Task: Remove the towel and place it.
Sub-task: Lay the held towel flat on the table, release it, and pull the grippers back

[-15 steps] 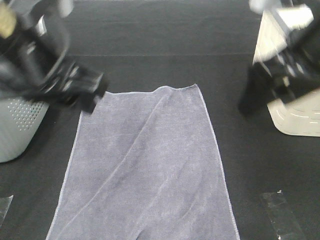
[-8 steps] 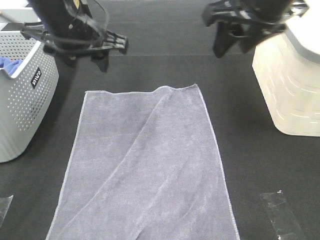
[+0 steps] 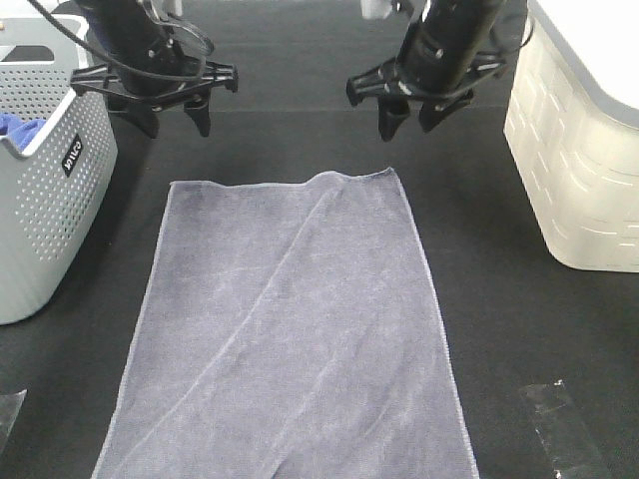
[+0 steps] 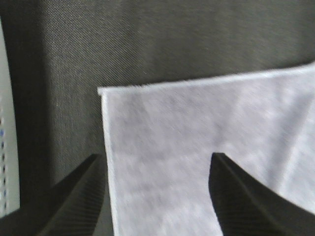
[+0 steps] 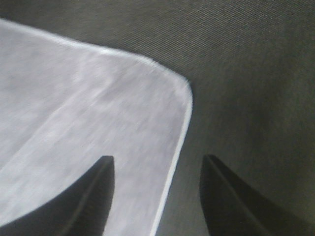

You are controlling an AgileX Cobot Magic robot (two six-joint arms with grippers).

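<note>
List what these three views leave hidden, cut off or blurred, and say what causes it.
Towel: near end cut off by the exterior high view's bottom edge.
Grey basket: contents hidden by its wall; only some blue cloth shows.
Cream basket: inside unseen, cut by the right edge.
Both wrist views: blurred, so the towel's weave is unreadable.

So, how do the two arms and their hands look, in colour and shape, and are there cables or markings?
Both arms are glossy black. Thin black cables loop beside the left arm. The left hand and the right hand each have a wide crossbar and two tapered, pointed fingers, matte black with fine ribbing. No markings can be read.
</note>
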